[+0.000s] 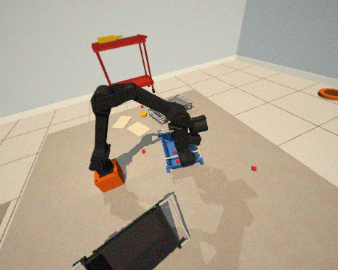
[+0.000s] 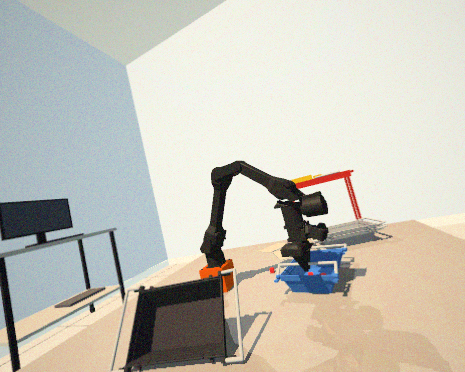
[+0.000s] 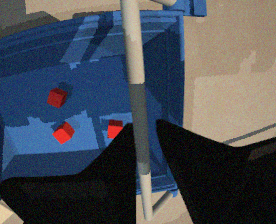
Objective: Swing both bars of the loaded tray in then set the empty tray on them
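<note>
The blue tray (image 1: 163,146) (image 2: 309,285) (image 3: 177,75) holds red blocks (image 1: 175,152) (image 2: 310,273) (image 3: 63,133) on its floor. Its near white bar (image 1: 169,158) (image 2: 326,263) (image 3: 134,50) stands above the near end, inward of the end wall. Its far bar (image 1: 166,130) is out over the far end. My gripper (image 1: 187,160) (image 2: 308,267) (image 3: 143,127) is slightly open at the near bar, which passes between the fingertips in the wrist view; the fingers are not clamped on it. Two empty trays show: a dark one (image 1: 134,239) (image 2: 179,325) and a grey one (image 1: 182,103) (image 2: 354,230).
The dark tray is nearest the top and exterior views, the grey one behind the blue tray. Loose red blocks (image 1: 143,151) (image 1: 254,168), a yellow disc (image 1: 143,114) and two pale cards (image 1: 122,122) (image 1: 139,129) lie around. A red cart (image 1: 141,81) stands at the back.
</note>
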Motion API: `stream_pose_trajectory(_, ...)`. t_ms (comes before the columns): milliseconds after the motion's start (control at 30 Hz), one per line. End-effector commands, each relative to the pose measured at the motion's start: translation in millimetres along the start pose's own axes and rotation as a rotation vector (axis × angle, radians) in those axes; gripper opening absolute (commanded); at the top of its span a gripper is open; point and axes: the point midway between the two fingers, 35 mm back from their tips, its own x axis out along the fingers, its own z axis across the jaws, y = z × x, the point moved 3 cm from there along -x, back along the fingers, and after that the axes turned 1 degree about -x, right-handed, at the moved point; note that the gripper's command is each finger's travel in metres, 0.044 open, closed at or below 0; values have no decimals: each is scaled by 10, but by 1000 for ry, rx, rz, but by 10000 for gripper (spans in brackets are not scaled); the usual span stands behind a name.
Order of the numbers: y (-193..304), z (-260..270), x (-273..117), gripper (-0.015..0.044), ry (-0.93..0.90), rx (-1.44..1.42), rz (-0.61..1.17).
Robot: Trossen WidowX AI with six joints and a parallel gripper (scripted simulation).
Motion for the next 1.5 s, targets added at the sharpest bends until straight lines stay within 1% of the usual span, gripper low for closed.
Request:
stream_pose_trajectory(0, 28, 85, 119, 82, -2, 5, 13)
stream_pose_trajectory(133, 10, 71, 3, 82, -2, 5, 13)
stream_pose_trajectory(333, -15, 32, -362, 82, -2, 5, 13)
stream_pose_trajectory(433, -15, 31, -375, 82, -2, 5, 13)
stream_pose_trajectory(467, -11, 41, -311, 82, -7, 9, 15)
stream_pose_trajectory(1333, -11, 41, -311, 82, -7, 9, 15)
stream_pose_trajectory(1400, -29, 40, -372, 82, -7, 9, 15)
stream_pose_trajectory(1467, -64, 38, -512, 82, -7, 9, 15)
